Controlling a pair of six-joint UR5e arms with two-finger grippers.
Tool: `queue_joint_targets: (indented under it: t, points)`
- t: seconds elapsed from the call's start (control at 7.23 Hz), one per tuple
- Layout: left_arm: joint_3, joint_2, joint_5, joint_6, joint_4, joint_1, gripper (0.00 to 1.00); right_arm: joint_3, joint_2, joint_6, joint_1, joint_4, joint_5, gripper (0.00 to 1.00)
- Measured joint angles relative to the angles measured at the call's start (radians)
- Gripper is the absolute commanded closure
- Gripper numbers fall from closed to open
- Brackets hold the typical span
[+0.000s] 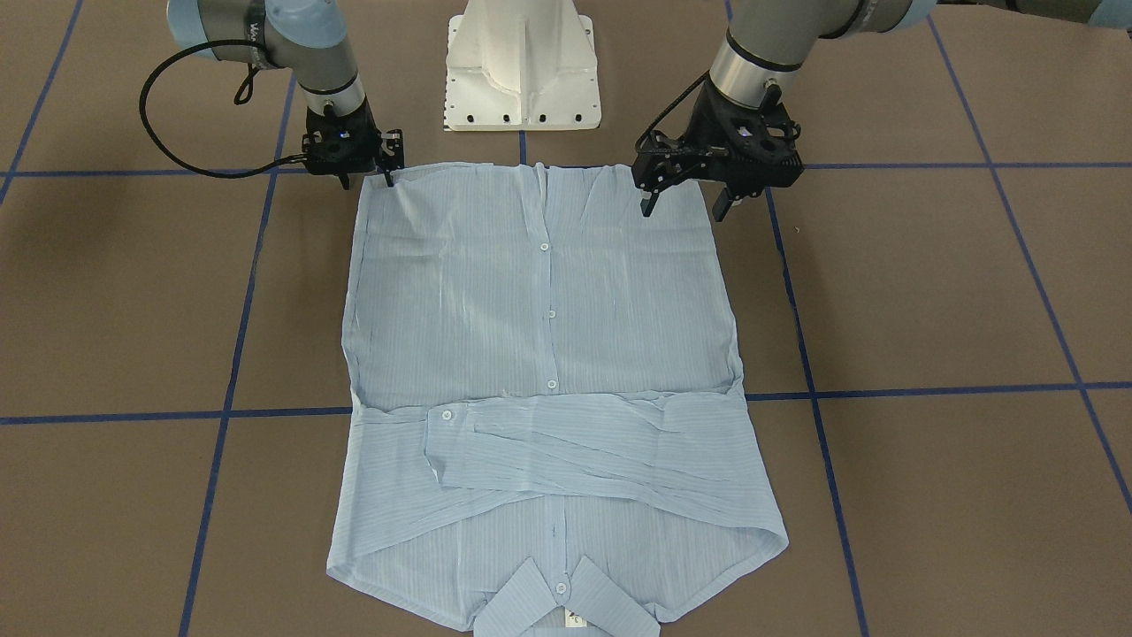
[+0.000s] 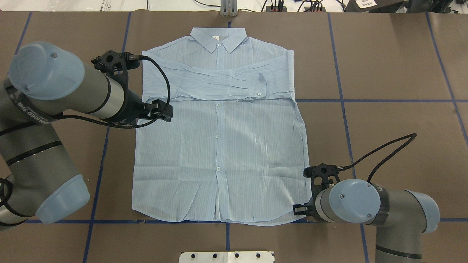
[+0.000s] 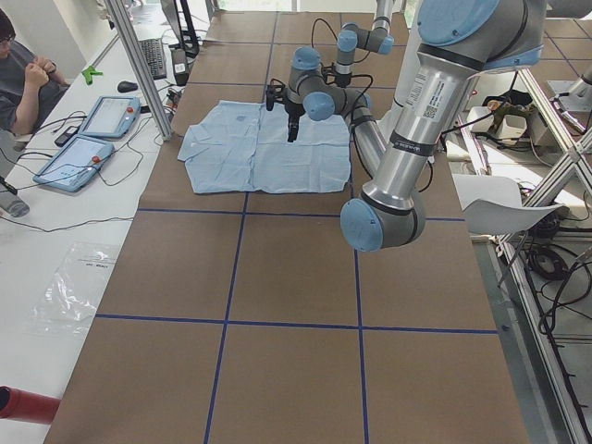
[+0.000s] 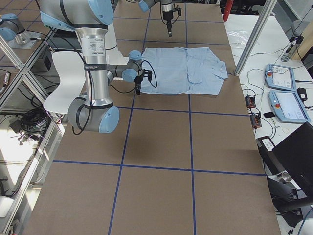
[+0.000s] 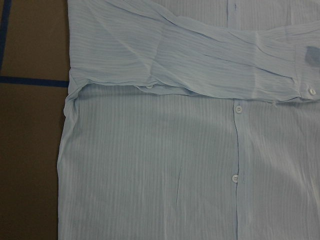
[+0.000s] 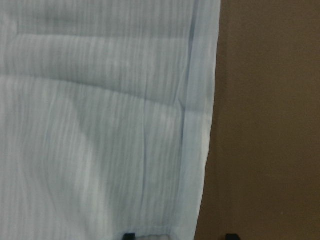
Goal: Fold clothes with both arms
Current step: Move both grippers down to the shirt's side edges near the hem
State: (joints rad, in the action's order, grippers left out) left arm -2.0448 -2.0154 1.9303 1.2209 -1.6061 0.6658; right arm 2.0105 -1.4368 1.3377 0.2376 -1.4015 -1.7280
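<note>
The light blue striped shirt [image 1: 539,336] lies flat on the brown table, buttons up, both sleeves folded across the chest [image 2: 219,84] and the collar [image 2: 218,39] at the far end. My left gripper [image 1: 685,208] is open and empty, raised above the shirt's left side; it also shows in the overhead view [image 2: 162,112]. Its wrist view shows the shirt [image 5: 165,150] and some bare table, no fingers. My right gripper [image 1: 367,175] is open and low at the near right hem corner. In its wrist view one fingertip [image 6: 129,235] is over the cloth and the other over bare table.
The white pedestal base [image 1: 522,80] stands just behind the hem. Blue tape lines [image 2: 365,100] cross the brown table. An operator [image 3: 23,83] and teach pendants [image 3: 88,139] are beyond the table's far edge. Bare table lies on both sides of the shirt.
</note>
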Motion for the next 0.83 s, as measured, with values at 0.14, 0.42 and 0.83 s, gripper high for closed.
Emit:
queue_joint_targets:
  t: [0.14,0.42,0.83]
  points:
    - [0.000,0.000,0.000,0.000,0.000,0.000,0.03,0.000,-0.002,0.000,0.001,0.000,-0.005,0.57]
    - [0.001,0.000,-0.001,0.000,0.000,0.000,0.04,0.001,-0.003,-0.001,0.002,-0.002,-0.013,0.81]
    - [0.004,0.001,-0.002,0.000,0.000,0.000,0.07,0.009,-0.001,-0.006,0.012,-0.004,-0.040,0.99]
